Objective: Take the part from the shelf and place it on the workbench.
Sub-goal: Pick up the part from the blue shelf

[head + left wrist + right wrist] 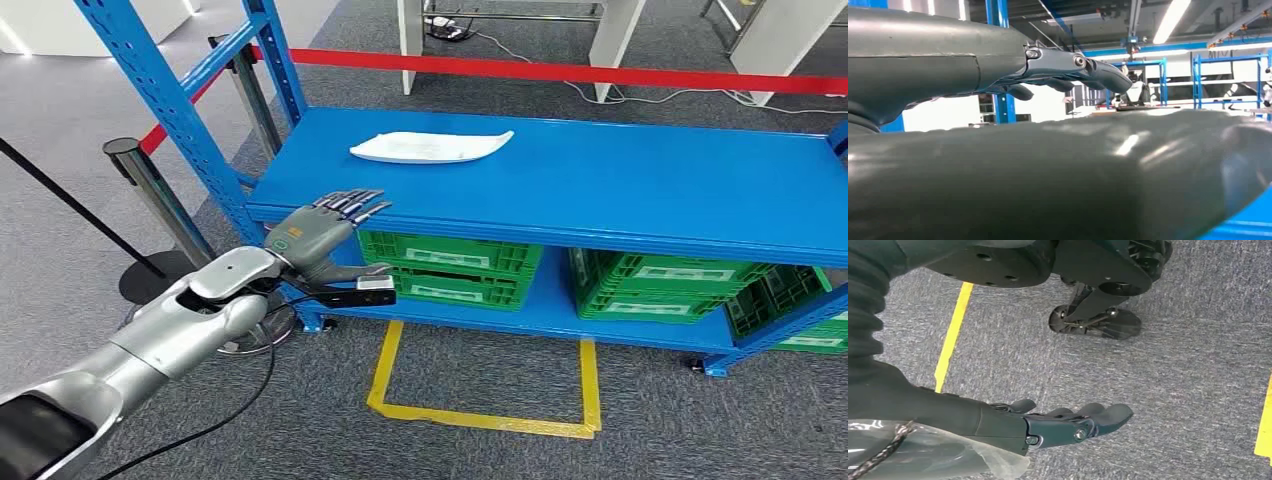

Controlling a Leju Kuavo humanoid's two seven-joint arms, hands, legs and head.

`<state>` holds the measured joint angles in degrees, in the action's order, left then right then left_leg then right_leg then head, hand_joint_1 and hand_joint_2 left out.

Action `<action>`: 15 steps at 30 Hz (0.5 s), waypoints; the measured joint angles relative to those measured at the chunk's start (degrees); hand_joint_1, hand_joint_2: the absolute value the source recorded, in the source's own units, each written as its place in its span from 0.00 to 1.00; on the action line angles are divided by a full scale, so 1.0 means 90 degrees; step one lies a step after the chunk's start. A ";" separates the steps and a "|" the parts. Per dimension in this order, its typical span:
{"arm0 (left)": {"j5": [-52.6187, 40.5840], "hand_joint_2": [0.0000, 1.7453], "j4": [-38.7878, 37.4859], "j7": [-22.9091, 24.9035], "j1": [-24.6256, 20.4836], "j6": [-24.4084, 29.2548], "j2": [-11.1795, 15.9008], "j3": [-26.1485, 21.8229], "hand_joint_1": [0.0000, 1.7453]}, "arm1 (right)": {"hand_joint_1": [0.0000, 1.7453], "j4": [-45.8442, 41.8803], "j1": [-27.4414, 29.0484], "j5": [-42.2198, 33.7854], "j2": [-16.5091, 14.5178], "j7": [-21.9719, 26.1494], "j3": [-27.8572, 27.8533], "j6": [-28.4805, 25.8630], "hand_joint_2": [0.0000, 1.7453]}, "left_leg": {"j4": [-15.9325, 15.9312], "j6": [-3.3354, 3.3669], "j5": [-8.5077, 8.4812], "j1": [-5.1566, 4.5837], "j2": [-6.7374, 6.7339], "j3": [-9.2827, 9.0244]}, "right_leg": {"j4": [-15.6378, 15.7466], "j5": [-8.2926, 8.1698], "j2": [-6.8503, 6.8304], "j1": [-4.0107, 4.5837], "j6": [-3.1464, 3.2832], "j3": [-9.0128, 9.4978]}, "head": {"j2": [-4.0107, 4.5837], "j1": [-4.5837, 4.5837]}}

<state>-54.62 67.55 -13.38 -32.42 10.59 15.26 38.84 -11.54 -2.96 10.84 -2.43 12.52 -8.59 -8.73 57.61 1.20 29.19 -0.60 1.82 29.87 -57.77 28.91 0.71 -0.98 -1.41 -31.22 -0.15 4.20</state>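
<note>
A long, curved white part lies flat on the blue shelf top, towards its back left. My left hand is raised at the shelf's front left edge, fingers stretched out and apart, holding nothing, a little short of the part. In the left wrist view the left hand's fingers reach forward with empty air around them. My right hand hangs over the grey carpet with fingers loosely extended and nothing in it.
Green crates fill the lower shelf level. A blue upright stands left of my hand, with a steel post and red barrier tape nearby. Yellow floor tape marks a square in front of the shelf.
</note>
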 joint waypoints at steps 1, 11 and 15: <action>0.0000 0.00 -0.0009 0.0000 0.0001 0.0000 0.0000 0.0005 0.00 | 0.00 0.0000 0.0000 0.0000 0.0000 0.0000 0.0000 0.0000 1.00 | 0.0000 0.0000 0.0000 0.0000 0.0000 0.0000 | 0.0000 0.0000 0.0000 0.0000 0.0000 0.0000 | 0.0000 0.0000; -0.0320 0.00 -0.0197 0.0311 0.0249 0.0311 0.0093 -0.0093 0.00 | 0.00 0.0005 0.0010 0.0015 -0.0002 0.0076 -0.0066 0.0154 1.00 | 0.0003 0.0000 0.0000 -0.0003 0.0000 0.0003 | 0.0001 -0.0001 0.0001 -0.0002 -0.0001 -0.0001 | 0.0000 0.0000; -0.0602 0.00 -0.0309 0.0458 0.0311 0.0475 0.0185 -0.0256 0.00 | 0.00 0.0008 0.0012 0.0021 -0.0011 0.0130 -0.0126 0.0171 1.00 | 0.0015 0.0000 0.0000 -0.0009 0.0001 0.0009 | 0.0006 -0.0006 -0.0001 -0.0007 -0.0007 -0.0004 | 0.0000 0.0001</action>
<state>-60.04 64.77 -9.25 -29.62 14.86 16.92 36.53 -11.47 -2.85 11.03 -2.52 13.69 -9.73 -7.19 57.75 1.20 29.20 -0.69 1.83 29.95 -57.71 28.85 0.70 -1.04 -1.47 -31.25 -0.15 4.21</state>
